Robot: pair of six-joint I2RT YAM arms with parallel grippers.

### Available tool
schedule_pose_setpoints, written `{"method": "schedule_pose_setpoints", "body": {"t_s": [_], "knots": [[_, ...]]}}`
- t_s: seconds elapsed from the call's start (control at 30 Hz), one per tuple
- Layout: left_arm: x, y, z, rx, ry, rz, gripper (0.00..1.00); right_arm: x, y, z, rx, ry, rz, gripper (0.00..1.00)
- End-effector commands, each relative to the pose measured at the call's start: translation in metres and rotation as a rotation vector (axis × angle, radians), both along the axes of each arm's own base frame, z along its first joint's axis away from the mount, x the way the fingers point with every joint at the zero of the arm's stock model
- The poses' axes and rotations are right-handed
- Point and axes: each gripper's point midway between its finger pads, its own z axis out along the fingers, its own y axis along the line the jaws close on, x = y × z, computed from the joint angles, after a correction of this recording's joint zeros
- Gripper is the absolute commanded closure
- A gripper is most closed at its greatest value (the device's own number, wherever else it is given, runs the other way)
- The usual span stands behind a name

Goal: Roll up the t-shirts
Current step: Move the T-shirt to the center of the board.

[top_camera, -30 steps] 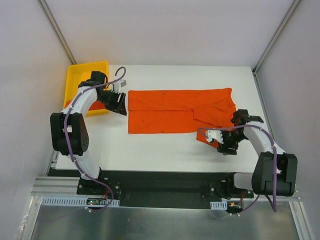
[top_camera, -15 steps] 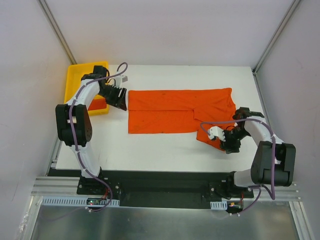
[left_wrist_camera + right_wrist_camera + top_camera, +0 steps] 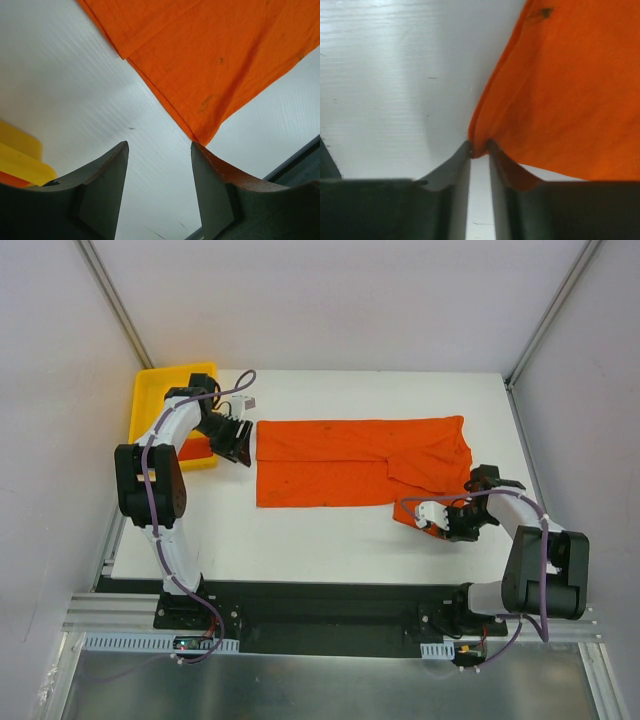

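An orange t-shirt (image 3: 340, 460) lies flat on the white table, folded into a long strip. My left gripper (image 3: 240, 443) is open just off its left edge. In the left wrist view the fingers (image 3: 159, 147) stand apart above bare table, with the shirt's corner (image 3: 210, 55) below the right fingertip. My right gripper (image 3: 447, 521) is at the shirt's near right flap. In the right wrist view it (image 3: 479, 147) is shut on a fold at the edge of the cloth (image 3: 570, 90). A second orange t-shirt (image 3: 195, 448) lies in the yellow tray, mostly hidden by the left arm.
The yellow tray (image 3: 150, 400) stands at the table's back left, beside the left gripper; its rim shows in the left wrist view (image 3: 20, 162). White walls enclose the table. The black base rail runs along the near edge.
The left arm has moved only a little, its open gripper still at the shirt's left edge. The right gripper has turned and settled low at the shirt's near right flap.
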Motion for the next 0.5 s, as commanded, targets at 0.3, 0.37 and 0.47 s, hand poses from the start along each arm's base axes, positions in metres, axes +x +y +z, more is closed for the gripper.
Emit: {"method": "schedule_pose_setpoints", "body": {"t_s": [0.3,0.37,0.47], "knots": [[-0.055,-0.028,-0.024,-0.004,0.279,0.084,0.46,0.02,-0.004,-0.003,-0.001,-0.101,0.112,0.99],[-0.056,-0.033,-0.03,0.009,0.29,0.062,0.49,0.018,-0.004,-0.003,-0.008,-0.071,0.033,0.99],[-0.067,-0.043,-0.039,0.049,0.323,0.015,0.53,0.023,-0.011,-0.005,-0.063,-0.054,-0.063,0.99]]}}
